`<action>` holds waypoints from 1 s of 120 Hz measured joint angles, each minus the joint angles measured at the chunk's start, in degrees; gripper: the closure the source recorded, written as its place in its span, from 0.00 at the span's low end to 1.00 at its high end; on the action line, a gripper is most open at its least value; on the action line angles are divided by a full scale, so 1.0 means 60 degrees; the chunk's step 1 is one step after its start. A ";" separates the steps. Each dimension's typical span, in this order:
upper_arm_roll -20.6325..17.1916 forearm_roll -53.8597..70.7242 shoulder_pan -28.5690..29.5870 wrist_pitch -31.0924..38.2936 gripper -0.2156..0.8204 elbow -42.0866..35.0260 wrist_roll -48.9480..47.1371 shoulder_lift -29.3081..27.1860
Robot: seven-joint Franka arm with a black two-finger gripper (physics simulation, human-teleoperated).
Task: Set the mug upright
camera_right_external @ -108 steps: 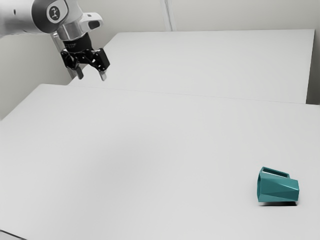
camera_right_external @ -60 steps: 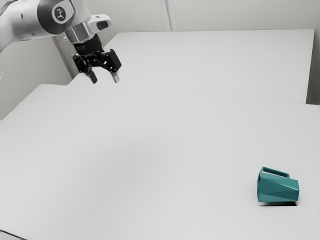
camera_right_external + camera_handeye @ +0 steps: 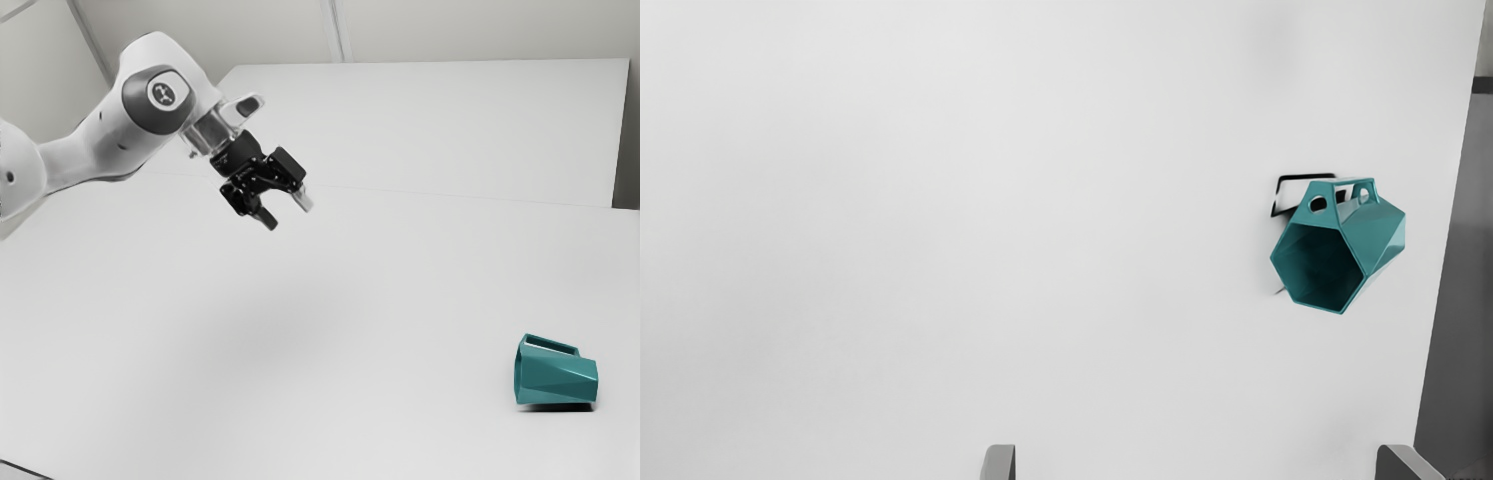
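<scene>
"What is the teal six-sided mug with a boxy handle (image 3: pixel 1386 230) made of?"

"It looks like hard plastic. The outside is smooth, with a little bit of shine on its flat sides. The inside looks dull."

"And the wide, flat white tabletop (image 3: pixel 906 267)?"

"Smooth and mostly matt. I can't tell what it's made of."

"What about the curvy white robot arm (image 3: pixel 128 135)?"

"Smooth like plastic, and a bit glossy. The silvery ring near its end (image 3: pixel 208 134) looks like shiny metal."

"And the black two-finger end effector (image 3: pixel 288 213)?"

"Dark and hard, with grey, smooth, matt fingertips (image 3: pixel 1000 461)."
</scene>
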 joint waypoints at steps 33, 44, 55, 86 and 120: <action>-0.0455 -0.1685 -0.0430 0.1114 0.22 -0.1205 0.1099 0.0138; -0.0532 -0.2070 -0.0771 0.1453 0.22 -0.1450 0.1398 0.0265; -0.0557 -0.2414 -0.1180 0.1743 0.22 -0.1615 0.1668 0.0396; -0.0562 -0.3254 -0.1850 0.2333 0.22 -0.1643 0.2364 0.1078; -0.0576 -0.4705 -0.2584 0.2866 0.23 -0.1585 0.3198 0.1759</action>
